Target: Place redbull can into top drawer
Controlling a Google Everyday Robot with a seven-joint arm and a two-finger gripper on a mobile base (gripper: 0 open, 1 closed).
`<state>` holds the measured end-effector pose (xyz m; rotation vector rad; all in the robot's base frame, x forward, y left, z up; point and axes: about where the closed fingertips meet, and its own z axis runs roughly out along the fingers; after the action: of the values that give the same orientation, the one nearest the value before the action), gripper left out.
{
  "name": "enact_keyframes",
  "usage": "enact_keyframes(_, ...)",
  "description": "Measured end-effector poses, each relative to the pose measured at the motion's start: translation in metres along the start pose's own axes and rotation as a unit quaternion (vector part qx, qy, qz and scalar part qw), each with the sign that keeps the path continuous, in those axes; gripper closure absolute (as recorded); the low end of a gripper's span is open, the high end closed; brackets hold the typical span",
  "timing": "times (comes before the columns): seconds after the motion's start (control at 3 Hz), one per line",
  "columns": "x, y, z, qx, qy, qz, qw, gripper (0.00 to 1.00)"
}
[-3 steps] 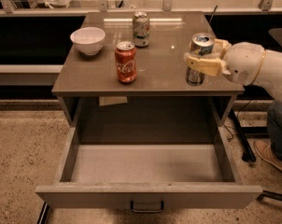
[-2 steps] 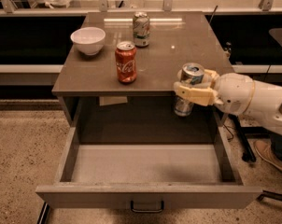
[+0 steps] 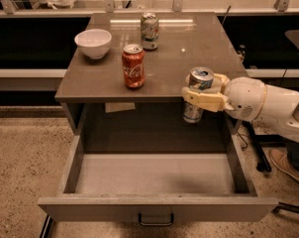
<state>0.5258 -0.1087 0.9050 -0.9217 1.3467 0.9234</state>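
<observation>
Camera view | cream claw (image 3: 200, 87) grips slim metallic redbull can (image 3: 193, 113) | over flat-fronted top drawer (image 3: 154, 208)

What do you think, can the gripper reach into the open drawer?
Probably yes: the gripper, shut on the can, hangs past the tabletop edge above the drawer, which looks bare below it.

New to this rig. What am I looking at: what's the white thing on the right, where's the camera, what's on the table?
There is one camera, looking down at the front of a small table; where it is mounted isn't recorded. The white thing is a robot arm reaching in from the right. Its claw is shut on a redbull can, held at the tabletop's front edge above the open top drawer. On the table stand a Coca-Cola can, a pale green-and-white can and a white bowl.
</observation>
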Motion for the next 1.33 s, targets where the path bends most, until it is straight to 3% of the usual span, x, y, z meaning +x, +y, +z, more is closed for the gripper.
enact_keyframes(0.33, 0.048, 0.006, 0.0, -0.02, -0.014, 0.003, 0.9997, 1.0)
enact_keyframes(0.67, 0.13, 0.022, -0.001, -0.075, -0.031, 0.001, 0.9968, 1.0)
enact_keyframes(1.0, 0.175, 0.032, -0.006, -0.107, -0.042, 0.003, 0.9933, 1.0)
enact_keyframes(1.33, 0.18, 0.035, -0.004, -0.113, -0.045, 0.005, 0.9926, 0.84)
